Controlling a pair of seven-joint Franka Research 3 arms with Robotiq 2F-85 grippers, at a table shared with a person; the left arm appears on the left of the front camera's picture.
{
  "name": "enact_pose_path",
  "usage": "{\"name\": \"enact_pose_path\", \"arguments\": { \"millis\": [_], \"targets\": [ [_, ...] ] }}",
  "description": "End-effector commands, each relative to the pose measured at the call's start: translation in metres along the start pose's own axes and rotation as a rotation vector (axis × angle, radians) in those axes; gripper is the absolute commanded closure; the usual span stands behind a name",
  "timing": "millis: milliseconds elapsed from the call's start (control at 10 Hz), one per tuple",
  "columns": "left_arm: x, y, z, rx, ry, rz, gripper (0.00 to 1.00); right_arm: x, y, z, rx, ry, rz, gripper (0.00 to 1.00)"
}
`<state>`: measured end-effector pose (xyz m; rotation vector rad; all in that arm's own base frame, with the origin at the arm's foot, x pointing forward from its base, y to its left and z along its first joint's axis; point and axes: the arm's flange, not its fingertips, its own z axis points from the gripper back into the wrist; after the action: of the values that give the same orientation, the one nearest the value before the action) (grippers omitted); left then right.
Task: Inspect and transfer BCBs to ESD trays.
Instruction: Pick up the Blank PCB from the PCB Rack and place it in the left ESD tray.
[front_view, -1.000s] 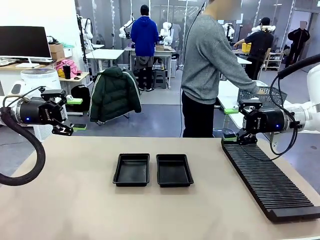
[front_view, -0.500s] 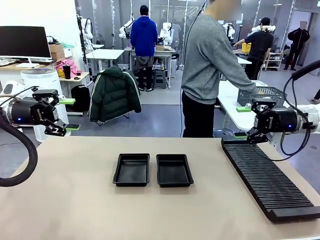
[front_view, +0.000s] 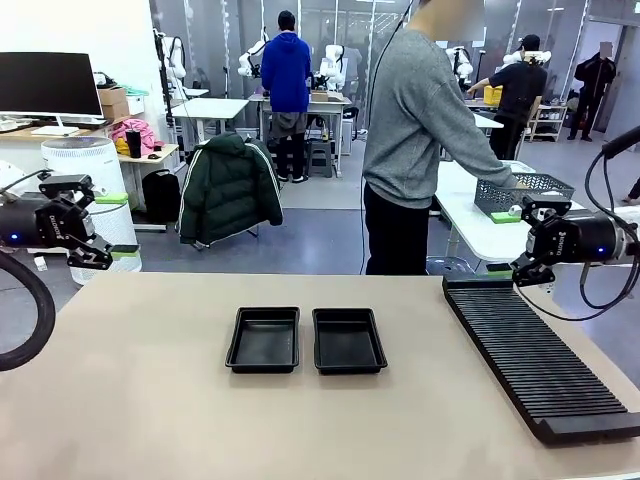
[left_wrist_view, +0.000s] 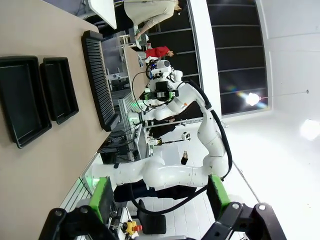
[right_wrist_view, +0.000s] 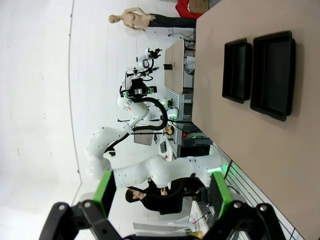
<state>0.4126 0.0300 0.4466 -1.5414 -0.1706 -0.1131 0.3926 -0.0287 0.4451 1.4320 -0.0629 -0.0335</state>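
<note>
Two black ESD trays (front_view: 264, 341) lie side by side, just apart, in the middle of the table (front_view: 140, 400). The left gripper (front_view: 115, 226) hangs near the table's far left corner, fingers spread wide around nothing. The right gripper (front_view: 508, 243), equally wide and holding nothing, hovers by the far end of the ribbed black rack (front_view: 540, 365). A person (front_view: 415, 130) in grey stands beyond.

Front camera looks across the table (front_view: 150, 420) at the person (front_view: 420, 130); both rolled wrist cameras share the ESD trays (left_wrist_view: 22, 100).
</note>
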Motion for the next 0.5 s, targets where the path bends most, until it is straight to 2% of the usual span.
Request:
{"name": "enact_pose_path", "arguments": {
  "millis": [0,400],
  "targets": [
    [-0.002,-0.0057,0.0125,0.002,0.01,0.009,0.0,0.003,-0.0009,0.0106,-0.006,0.018,0.02,0.0],
    [-0.0036,-0.0087,0.0217,-0.001,-0.003,0.001,0.0,0.0072,0.0005,0.0174,-0.045,0.02,0.012,0.0]
  ]
}}
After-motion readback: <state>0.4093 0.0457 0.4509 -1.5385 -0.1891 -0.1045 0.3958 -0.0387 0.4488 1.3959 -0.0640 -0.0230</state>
